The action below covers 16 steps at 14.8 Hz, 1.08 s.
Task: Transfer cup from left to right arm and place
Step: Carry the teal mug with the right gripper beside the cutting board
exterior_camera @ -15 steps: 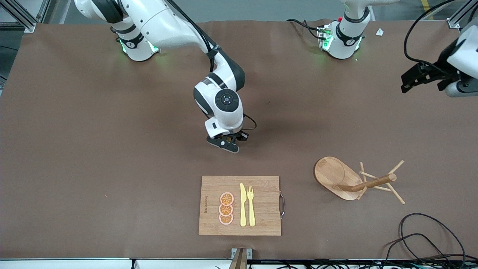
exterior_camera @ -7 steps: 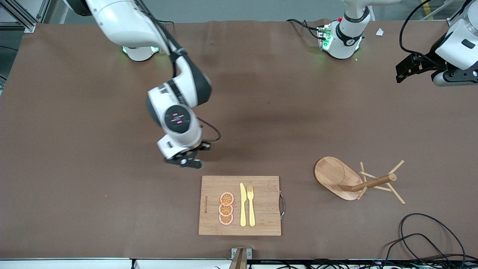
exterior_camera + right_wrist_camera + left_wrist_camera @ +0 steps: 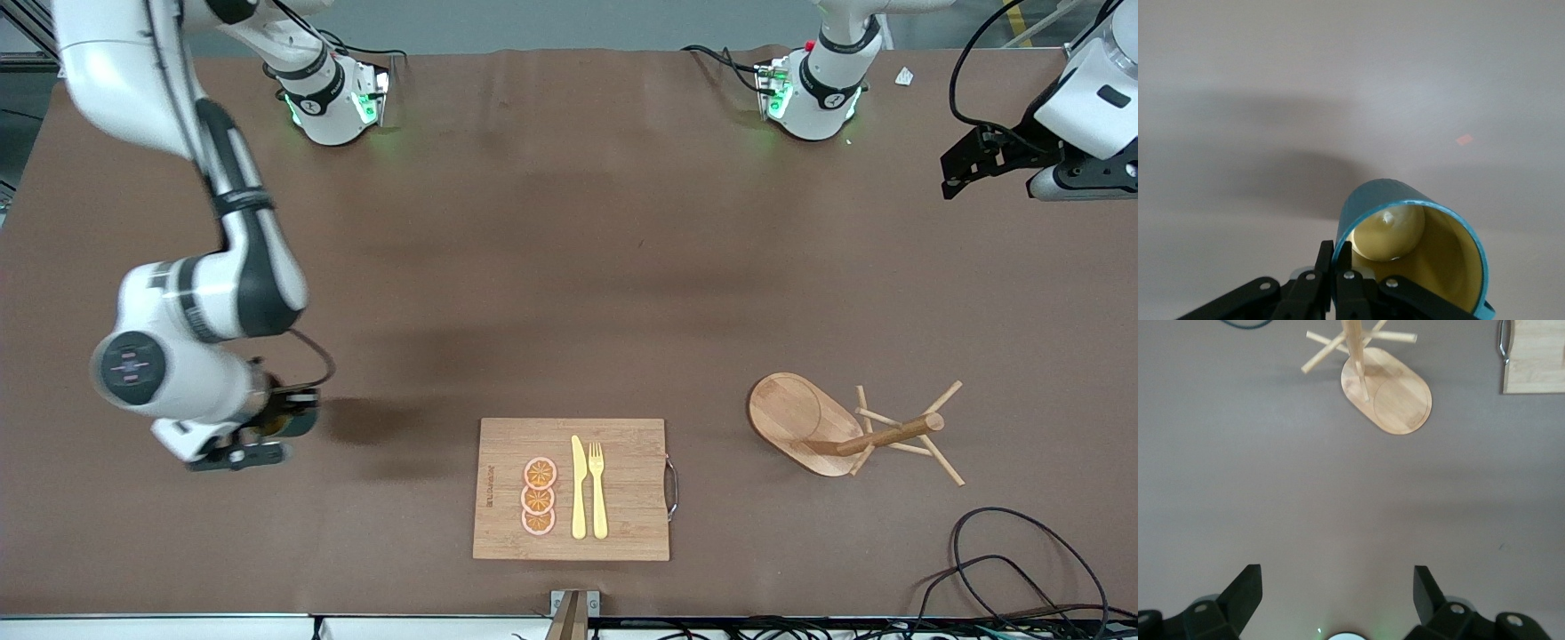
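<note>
Nearest the front camera lies the rectangular bamboo cutting board, carrying three orange fruit slices and a yellow plastic knife and fork; toward the left arm's end of the tabletop stands the wooden mug tree on its oval base. Toward the right arm's end, the right gripper hangs low over bare brown tabletop, its fingers clenched on the rim of the small teal mug with the mustard-yellow inside; the mug hangs upright in the grasp, mouth toward the wrist camera. The right gripper already holds the mug, so the step in hand is placing. To do it well, the wrist should probably keep the mug upright, lower it until the base meets the tabletop squarely, and only then let go. Farthest off, the left gripper waits over its own end of the tabletop, fingers spread wide and holding nothing.
</note>
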Each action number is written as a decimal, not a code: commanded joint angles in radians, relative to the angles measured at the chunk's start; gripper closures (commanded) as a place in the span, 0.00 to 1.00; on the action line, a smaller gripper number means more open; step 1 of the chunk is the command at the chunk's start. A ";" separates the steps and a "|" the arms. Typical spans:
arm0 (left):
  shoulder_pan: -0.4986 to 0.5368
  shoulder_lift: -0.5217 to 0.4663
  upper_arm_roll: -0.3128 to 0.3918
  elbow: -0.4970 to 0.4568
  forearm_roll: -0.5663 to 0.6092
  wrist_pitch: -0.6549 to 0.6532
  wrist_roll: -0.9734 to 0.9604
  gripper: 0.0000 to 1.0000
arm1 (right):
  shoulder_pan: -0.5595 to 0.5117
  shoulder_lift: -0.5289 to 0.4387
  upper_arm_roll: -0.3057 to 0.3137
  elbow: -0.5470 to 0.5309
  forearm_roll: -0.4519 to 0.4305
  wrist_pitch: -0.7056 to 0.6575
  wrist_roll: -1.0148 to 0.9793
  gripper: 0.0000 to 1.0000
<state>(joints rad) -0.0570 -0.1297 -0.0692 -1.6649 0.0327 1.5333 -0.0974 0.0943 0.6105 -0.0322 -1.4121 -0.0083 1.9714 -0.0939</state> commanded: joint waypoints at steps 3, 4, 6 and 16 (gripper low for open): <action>-0.003 -0.022 0.005 -0.007 -0.028 0.024 0.031 0.00 | -0.126 0.047 0.028 -0.045 -0.009 0.125 -0.280 0.99; -0.003 -0.021 0.005 -0.006 -0.034 0.024 0.031 0.00 | -0.139 0.061 0.028 -0.045 -0.007 0.142 -0.308 0.99; -0.001 -0.021 0.006 -0.003 -0.049 0.024 0.033 0.00 | -0.145 0.077 0.028 -0.045 -0.007 0.145 -0.314 0.98; 0.006 -0.018 0.012 0.020 -0.043 0.001 0.036 0.00 | -0.146 0.005 0.026 -0.031 0.004 0.098 -0.297 0.00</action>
<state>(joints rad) -0.0541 -0.1330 -0.0630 -1.6525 0.0017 1.5479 -0.0825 -0.0358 0.6955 -0.0168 -1.4215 -0.0079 2.1090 -0.3916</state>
